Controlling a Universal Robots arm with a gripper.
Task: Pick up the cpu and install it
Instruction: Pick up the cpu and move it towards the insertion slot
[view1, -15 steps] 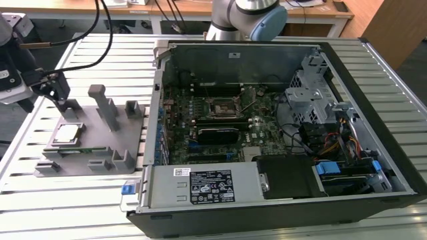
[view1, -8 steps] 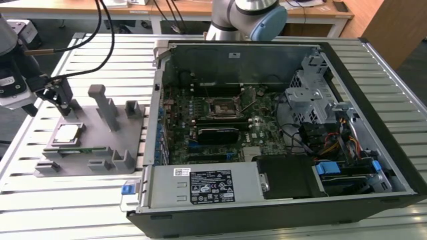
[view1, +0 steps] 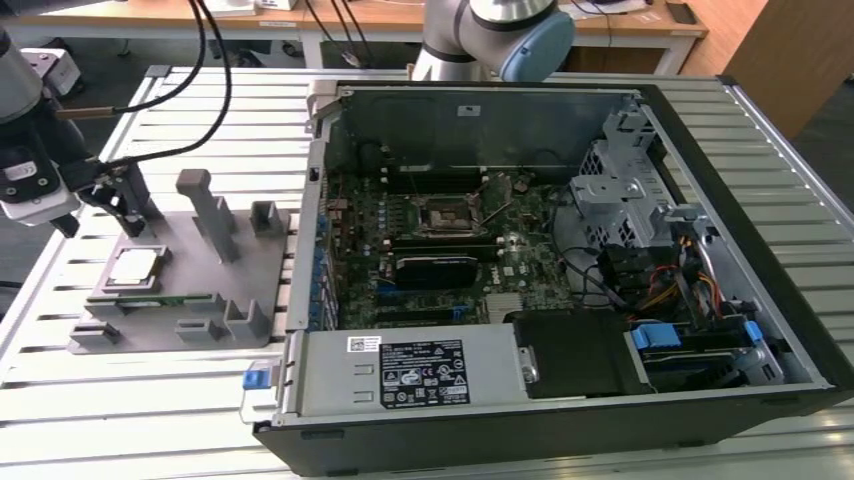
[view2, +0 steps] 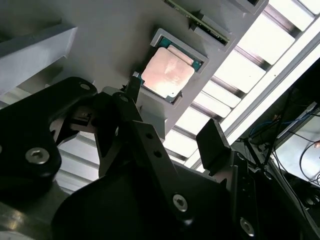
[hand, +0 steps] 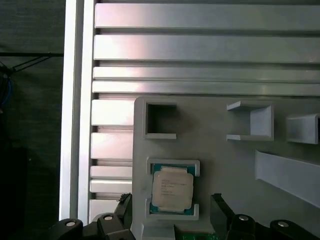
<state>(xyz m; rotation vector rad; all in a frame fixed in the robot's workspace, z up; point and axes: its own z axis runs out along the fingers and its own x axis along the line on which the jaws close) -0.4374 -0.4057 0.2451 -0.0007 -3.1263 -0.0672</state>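
In the exterior view, the gripper hangs low over the grey holder on the table, beside the open computer case. The wrist points down at the holder. The chip lies flat in its little nest on the holder, just under the gripper. In the second wrist view, the two fingers are apart with nothing in them, and the chip sits a bit past their tips. In the first wrist view, the chip lines up with the gap between the fingers, and they do not touch it. I think this is the reaching part of the pick. A good grab needs one finger on each side of the chip, lined up square.
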